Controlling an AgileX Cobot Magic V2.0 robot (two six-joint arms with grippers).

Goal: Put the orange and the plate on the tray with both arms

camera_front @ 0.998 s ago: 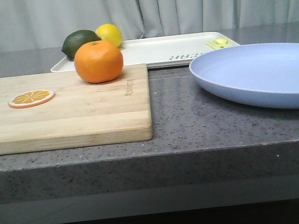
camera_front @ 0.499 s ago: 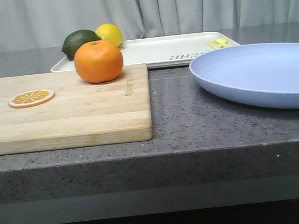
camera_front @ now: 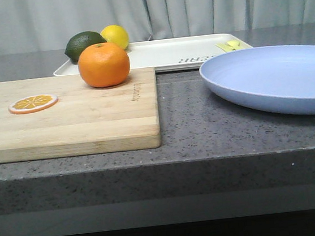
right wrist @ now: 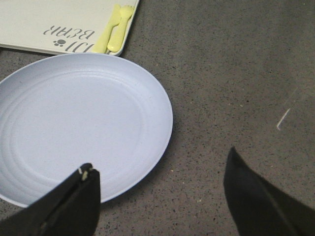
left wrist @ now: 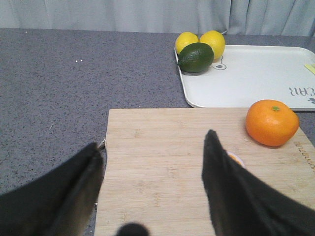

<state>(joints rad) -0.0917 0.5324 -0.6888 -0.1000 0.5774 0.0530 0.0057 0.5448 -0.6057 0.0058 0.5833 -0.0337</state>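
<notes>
The orange point(camera_front: 103, 64) sits on the far right part of a wooden cutting board point(camera_front: 78, 121); it also shows in the left wrist view point(left wrist: 272, 122). The lavender-blue plate point(camera_front: 272, 79) lies on the counter at the right, also in the right wrist view point(right wrist: 74, 123). The off-white tray point(camera_front: 167, 53) lies behind both, lettering toward the plate. My left gripper point(left wrist: 152, 147) is open and empty over the board, short of the orange. My right gripper point(right wrist: 160, 164) is open and empty, one finger over the plate's near rim, the other over bare counter. Neither gripper shows in the front view.
A dark green lime point(camera_front: 84, 45) and a yellow lemon point(camera_front: 115, 36) rest at the tray's far left corner; the left wrist view shows a second lemon point(left wrist: 187, 41). A flat orange slice point(camera_front: 33, 102) lies on the board. Yellow cutlery point(right wrist: 113, 29) lies on the tray's right end.
</notes>
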